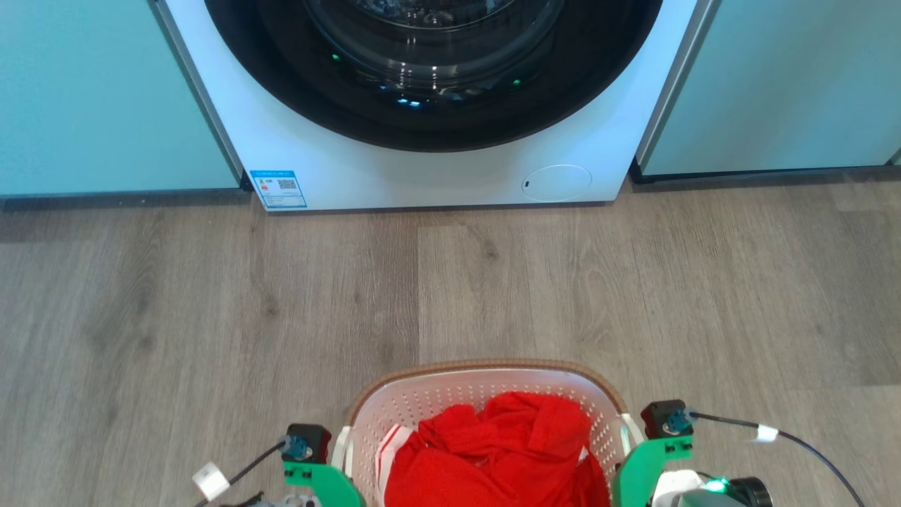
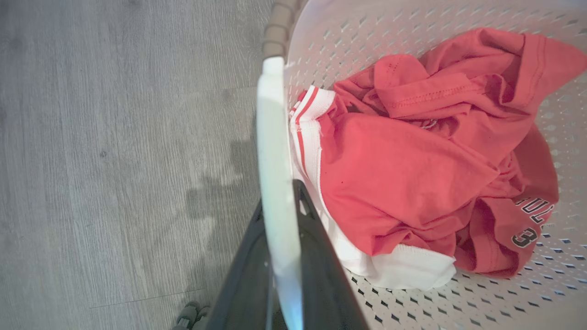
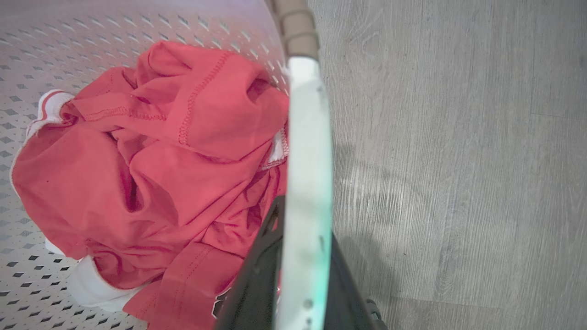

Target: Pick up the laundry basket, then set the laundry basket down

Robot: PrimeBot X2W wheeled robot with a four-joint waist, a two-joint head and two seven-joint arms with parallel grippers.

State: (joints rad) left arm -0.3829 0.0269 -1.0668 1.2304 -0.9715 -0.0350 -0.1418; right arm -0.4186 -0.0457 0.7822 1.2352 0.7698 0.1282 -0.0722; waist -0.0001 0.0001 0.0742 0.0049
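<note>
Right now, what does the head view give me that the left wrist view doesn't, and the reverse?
Head view adds: the washing machine with its dark round door, its label sticker, and teal cabinet fronts on either side.
Left wrist view adds: the left gripper, its dark fingers closed either side of a white side handle, plus dark lettering on the cloth.
Both: the laundry basket, the red garment inside it, and the grey wood-look floor.
</note>
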